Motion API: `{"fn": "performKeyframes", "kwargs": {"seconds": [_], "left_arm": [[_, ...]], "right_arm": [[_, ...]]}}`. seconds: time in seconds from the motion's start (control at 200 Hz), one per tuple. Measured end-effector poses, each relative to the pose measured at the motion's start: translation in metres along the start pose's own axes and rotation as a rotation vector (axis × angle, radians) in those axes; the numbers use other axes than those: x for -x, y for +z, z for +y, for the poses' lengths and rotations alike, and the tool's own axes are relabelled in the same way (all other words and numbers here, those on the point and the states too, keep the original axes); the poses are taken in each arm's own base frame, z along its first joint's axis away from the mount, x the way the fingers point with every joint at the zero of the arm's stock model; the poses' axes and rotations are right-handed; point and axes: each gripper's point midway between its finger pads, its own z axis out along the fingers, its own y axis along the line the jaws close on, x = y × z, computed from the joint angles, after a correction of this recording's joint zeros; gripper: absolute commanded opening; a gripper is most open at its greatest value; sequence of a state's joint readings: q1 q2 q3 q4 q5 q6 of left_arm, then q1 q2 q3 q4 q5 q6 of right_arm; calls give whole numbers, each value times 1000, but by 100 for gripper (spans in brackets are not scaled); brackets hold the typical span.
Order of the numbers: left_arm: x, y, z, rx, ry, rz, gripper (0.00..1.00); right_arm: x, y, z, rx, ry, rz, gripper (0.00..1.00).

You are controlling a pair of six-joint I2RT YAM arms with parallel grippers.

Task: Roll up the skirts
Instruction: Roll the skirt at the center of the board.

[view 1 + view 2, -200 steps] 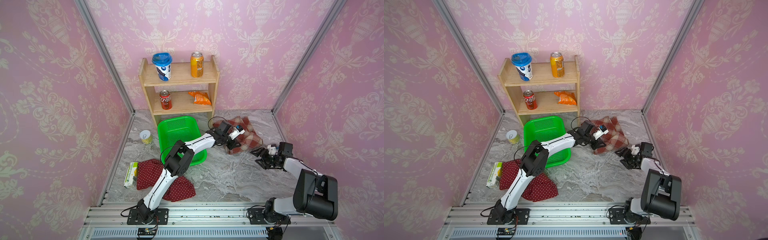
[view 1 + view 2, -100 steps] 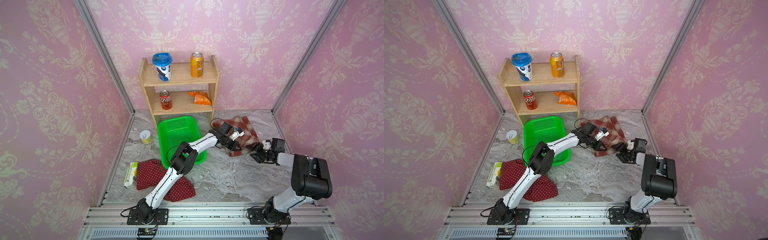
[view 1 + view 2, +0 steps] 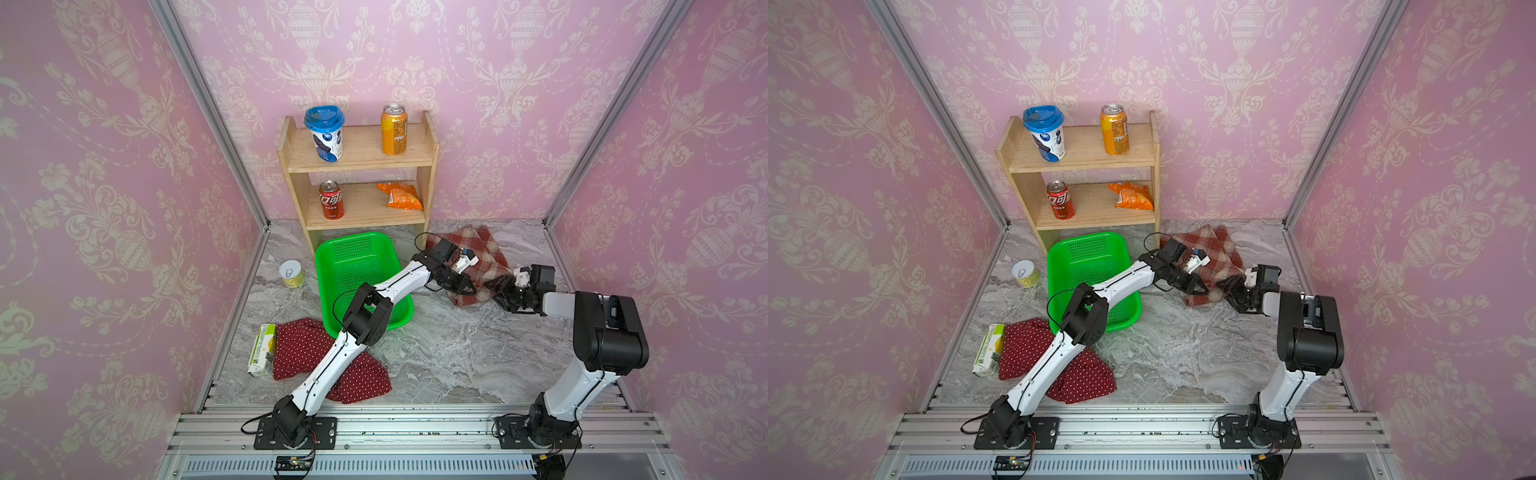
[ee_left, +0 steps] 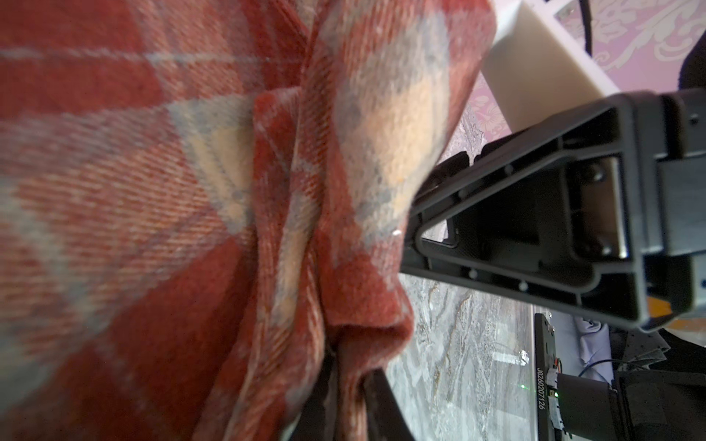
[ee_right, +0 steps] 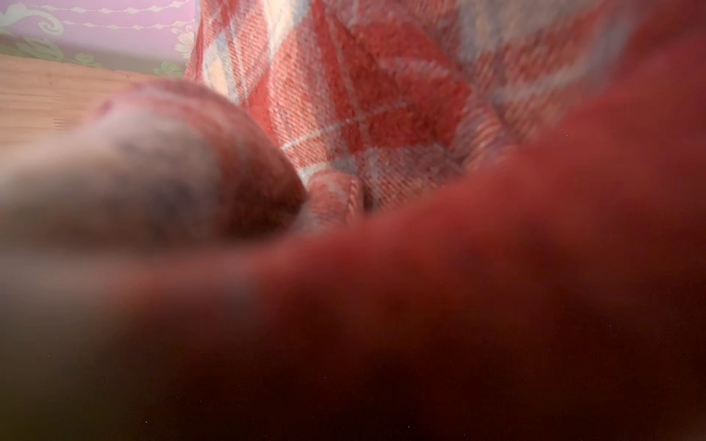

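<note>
The plaid skirt [image 3: 482, 253] lies bunched at the back right of the table in both top views [image 3: 1214, 257]. My left gripper [image 3: 465, 287] reaches over the green basket to the skirt's near edge. In the left wrist view it [image 4: 347, 385] is shut on a raised fold of the plaid skirt [image 4: 191, 172]. My right gripper [image 3: 496, 286] meets the same edge from the right, its dark fingers [image 4: 496, 267] against the cloth. Blurred plaid cloth [image 5: 382, 114] fills the right wrist view and hides its jaws. The polka-dot skirt [image 3: 303, 353] lies flat at the front left, partly under my left arm.
A green basket [image 3: 322, 270] sits mid-table below my left arm. Behind it stands a wooden shelf [image 3: 361, 158] with cans, a cup and a snack bag. A tin can [image 3: 291, 273] and a green carton [image 3: 262, 349] lie at the left. Pink walls close three sides.
My right gripper has moved left and back from the bare table onto the plaid skirt's near edge. My left gripper has stayed at the skirt's edge with the fold in it.
</note>
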State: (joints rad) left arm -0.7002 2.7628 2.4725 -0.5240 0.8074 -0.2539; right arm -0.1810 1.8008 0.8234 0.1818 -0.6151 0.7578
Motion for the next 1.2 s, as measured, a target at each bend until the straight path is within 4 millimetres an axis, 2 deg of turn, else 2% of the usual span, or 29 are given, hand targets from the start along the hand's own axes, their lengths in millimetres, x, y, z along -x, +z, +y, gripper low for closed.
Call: {"fn": "performKeyframes", "kwargs": {"seconds": [0.03,0.08,0.195,0.32,0.495,0.69,0.786,0.871,0.946,1.006,1.201], "left_arm": [[0,-1,1,2,-2,-1,27],[-1,-2,2,2,-6,3,42],[2,-5,-7,-17,28,4,76],[0,-8,-22,-3,94,4,99],[-20,-20,-30,98,208,-16,99],[-54,-35,-46,246,479,-80,99],[-69,-31,-57,318,658,-108,99],[-89,-20,-69,374,828,-117,99],[-96,-10,-77,418,940,-126,99],[-94,-5,-87,440,1005,-154,99],[-60,-12,-111,524,1127,-316,99]], "right_arm": [[0,3,-3,-13,3,2,13],[-1,7,-8,-34,16,10,0],[0,9,-9,-50,22,18,0],[0,9,-8,-73,17,20,0],[-6,-1,-5,-109,-3,33,0],[-10,-26,6,-123,-22,32,0],[-10,-37,6,-117,-12,27,0],[-14,-44,2,-121,-1,34,0],[-18,-50,-2,-125,6,40,0],[-22,-53,-4,-125,12,47,0],[-33,-58,-4,-118,9,76,0]]}}
